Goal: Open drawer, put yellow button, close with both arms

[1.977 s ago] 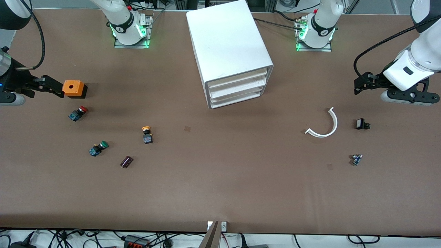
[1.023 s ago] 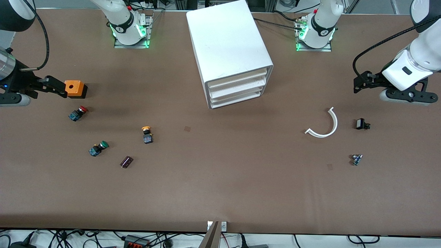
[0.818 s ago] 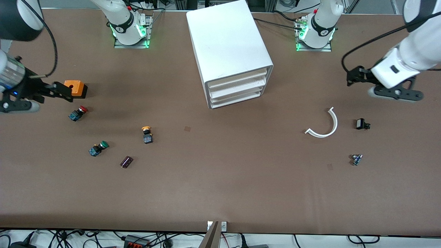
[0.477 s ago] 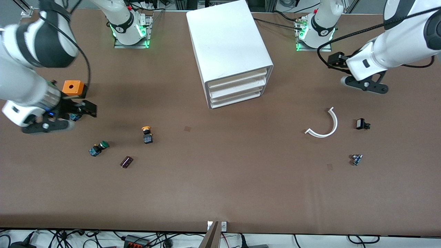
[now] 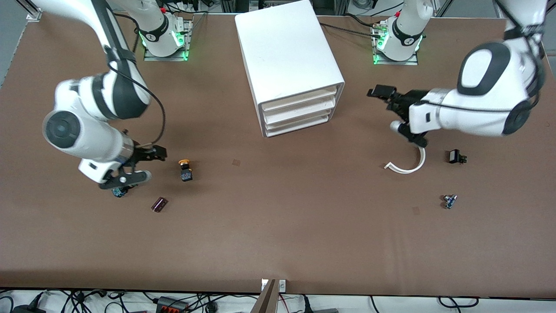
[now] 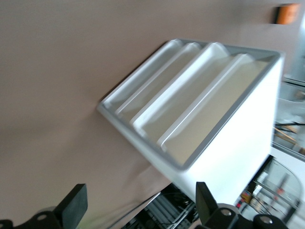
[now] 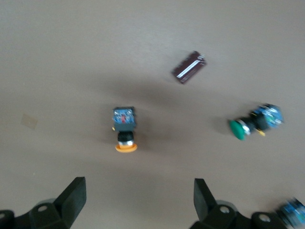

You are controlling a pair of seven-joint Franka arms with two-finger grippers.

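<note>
On the brown surface [image 5: 278, 226] in the front view, midway between the two arm bases: a boxy white cabinet [image 5: 289, 65] with three shallow drawers, all pushed in. Topmost of them, the drawer [image 5: 299, 97], shut, contents hidden. Toward the right arm's end, the yellow button [image 5: 185, 170] lying on the surface, well apart from the cabinet and nearer the camera than it: round yellow-orange cap, dark body with a blue patch. Just beside it, the right claw [image 5: 153, 154], open and empty, over the bare surface. Partly under that arm, a green-capped button [image 5: 117, 191]; nearer the camera, a small dark maroon block [image 5: 159, 204]. Toward the left arm's end, the left claw [image 5: 382, 93], open and empty, over the surface beside the cabinet. Near it, a curved white strip [image 5: 408, 167], a small black part [image 5: 455, 156] and a tiny blue-grey part [image 5: 448, 201]. Along the near edge, cables and plugs below the surface.

In the left wrist view: the cabinet [image 6: 228, 157] front-on at a slant, the drawer [image 6: 224, 102] closed flush with the other two, black fingertips [image 6: 74, 205] spread wide with nothing between them. At one corner, an orange block [image 6: 287, 13].

In the right wrist view: the yellow button [image 7: 125, 129] on its side, cap pointing toward the spread fingertips [image 7: 74, 195], not touched by them. Well apart from it, the green-capped button [image 7: 255, 124] and the maroon block [image 7: 188, 67], each on bare brown surface.
</note>
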